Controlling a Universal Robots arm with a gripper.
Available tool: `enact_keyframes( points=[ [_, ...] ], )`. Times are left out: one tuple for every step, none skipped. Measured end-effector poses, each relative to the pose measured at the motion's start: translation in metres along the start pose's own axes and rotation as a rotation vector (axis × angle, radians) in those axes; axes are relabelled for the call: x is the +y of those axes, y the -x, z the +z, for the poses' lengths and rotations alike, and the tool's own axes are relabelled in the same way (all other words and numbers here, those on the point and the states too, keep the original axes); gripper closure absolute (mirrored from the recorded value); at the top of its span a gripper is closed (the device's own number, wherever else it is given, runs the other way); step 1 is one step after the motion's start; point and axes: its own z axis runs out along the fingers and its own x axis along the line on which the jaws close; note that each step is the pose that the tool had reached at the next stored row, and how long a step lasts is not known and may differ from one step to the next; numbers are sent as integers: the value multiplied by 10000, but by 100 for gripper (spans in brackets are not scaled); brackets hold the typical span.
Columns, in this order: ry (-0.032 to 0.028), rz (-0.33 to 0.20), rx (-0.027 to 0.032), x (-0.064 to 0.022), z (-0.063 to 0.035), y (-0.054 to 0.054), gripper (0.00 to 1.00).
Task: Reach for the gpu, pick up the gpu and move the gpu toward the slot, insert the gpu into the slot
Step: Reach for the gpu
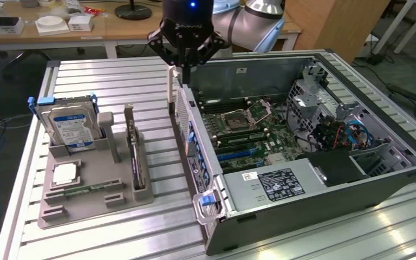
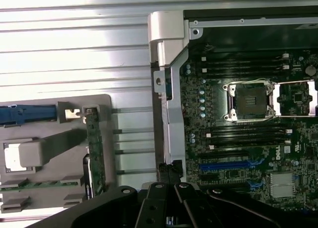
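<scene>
Two hazards for you right now. Your gripper (image 1: 182,69) hangs with its fingers pressed together, pinching nothing, right over the rear wall of the computer case (image 1: 302,211). The gpu (image 1: 134,154) stands on edge in the grey holder (image 1: 85,208), apart from the case on the exterior view's left. Go at the card with the fingers closed and you'd likely tip it or wedge it in its rack. Drop too low crossing over and you could clip the case wall. The hard drive (image 1: 67,127) stands near the card, so a wide approach risks nudging it.
</scene>
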Motion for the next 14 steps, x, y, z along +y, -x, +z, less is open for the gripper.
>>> enact_keyframes(
  points=[
    [0, 0, 1, -1, 0, -7, 90],
    [-1, 0, 2, -1, 0, -14, 90],
    [0, 0, 3, -2, 0, -20, 90],
    [0, 1, 4, -2, 1, -27, 90],
    [0, 1, 5, -3, 1, -33, 90],
    [-1, 1, 6, -3, 1, -40, 90],
    [-1, 1, 8, -4, 1, -45, 90],
    [-1, 1, 9, -4, 1, -52, 90],
    [0, 1, 10, -5, 2, -58, 90],
    [-1, 1, 11, -5, 2, -64, 90],
    [-1, 1, 13, -6, 2, -70, 90],
    [-1, 1, 14, -6, 2, -76, 90],
    [-1, 1, 15, -7, 2, -82, 90],
    [-1, 1, 16, -7, 2, -88, 90]
  ],
)
